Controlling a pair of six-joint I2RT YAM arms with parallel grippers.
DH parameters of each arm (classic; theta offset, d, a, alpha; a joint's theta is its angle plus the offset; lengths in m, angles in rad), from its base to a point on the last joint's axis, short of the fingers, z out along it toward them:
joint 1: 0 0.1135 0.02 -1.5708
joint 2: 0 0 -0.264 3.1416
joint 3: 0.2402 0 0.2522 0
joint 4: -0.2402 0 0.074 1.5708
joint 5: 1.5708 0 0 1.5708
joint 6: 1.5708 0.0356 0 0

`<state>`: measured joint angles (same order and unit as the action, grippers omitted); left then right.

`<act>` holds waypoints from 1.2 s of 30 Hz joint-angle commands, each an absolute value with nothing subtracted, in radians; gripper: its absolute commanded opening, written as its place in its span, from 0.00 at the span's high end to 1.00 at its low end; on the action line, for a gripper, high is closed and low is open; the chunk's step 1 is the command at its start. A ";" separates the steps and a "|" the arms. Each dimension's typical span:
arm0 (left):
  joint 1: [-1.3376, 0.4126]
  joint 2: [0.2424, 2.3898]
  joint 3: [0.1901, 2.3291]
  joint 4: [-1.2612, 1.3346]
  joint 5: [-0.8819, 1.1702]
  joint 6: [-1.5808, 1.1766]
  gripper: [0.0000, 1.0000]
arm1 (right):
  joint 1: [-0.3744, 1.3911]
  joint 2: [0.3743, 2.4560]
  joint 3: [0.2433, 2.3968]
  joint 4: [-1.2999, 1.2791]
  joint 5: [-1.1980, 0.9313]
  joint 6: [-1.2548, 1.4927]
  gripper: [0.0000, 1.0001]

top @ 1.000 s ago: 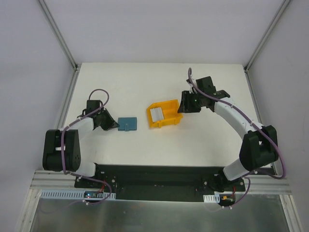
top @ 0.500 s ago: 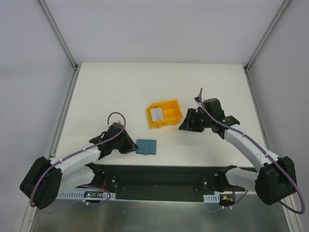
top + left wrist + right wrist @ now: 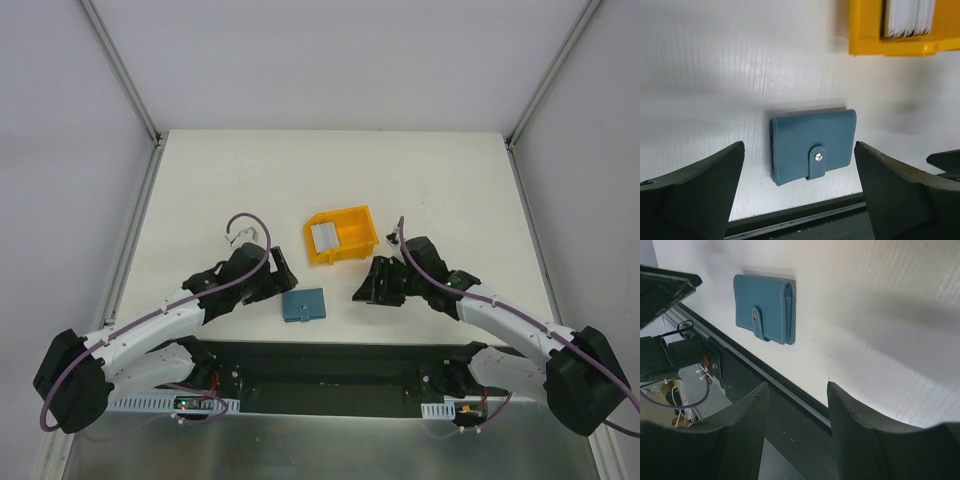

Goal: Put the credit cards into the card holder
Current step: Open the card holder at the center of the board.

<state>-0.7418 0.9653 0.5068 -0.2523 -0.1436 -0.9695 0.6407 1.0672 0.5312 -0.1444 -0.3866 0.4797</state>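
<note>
I've pulled card holder [image 3: 812,145] to bench [image 3: 300,170] front edge; my L fingers [image 3: 700,190] spread, let go. R fingers [image 3: 740,440] apart, empty. Holder shut, credit cards [image 3: 326,236] in yellow bin [image 3: 356,238]: none loaded.

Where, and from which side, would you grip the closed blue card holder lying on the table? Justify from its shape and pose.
Likely from straight above: the card holder lies flat and closed on the table, leaving no gap beneath for a sideways approach. Pinch across the two opposite edges flanking the snap tab, so the tab stays clear.
</note>
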 commanded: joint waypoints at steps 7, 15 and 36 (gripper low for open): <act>-0.529 1.124 0.589 -0.144 0.161 -0.528 0.11 | 0.824 1.183 0.500 0.124 -0.299 0.690 0.50; -0.495 1.242 0.528 0.038 0.449 -0.488 0.14 | 0.906 1.314 0.494 0.264 -0.279 0.768 0.51; -0.495 1.286 0.413 0.161 0.653 -0.540 0.42 | 0.923 1.509 0.515 0.313 -0.229 0.844 0.54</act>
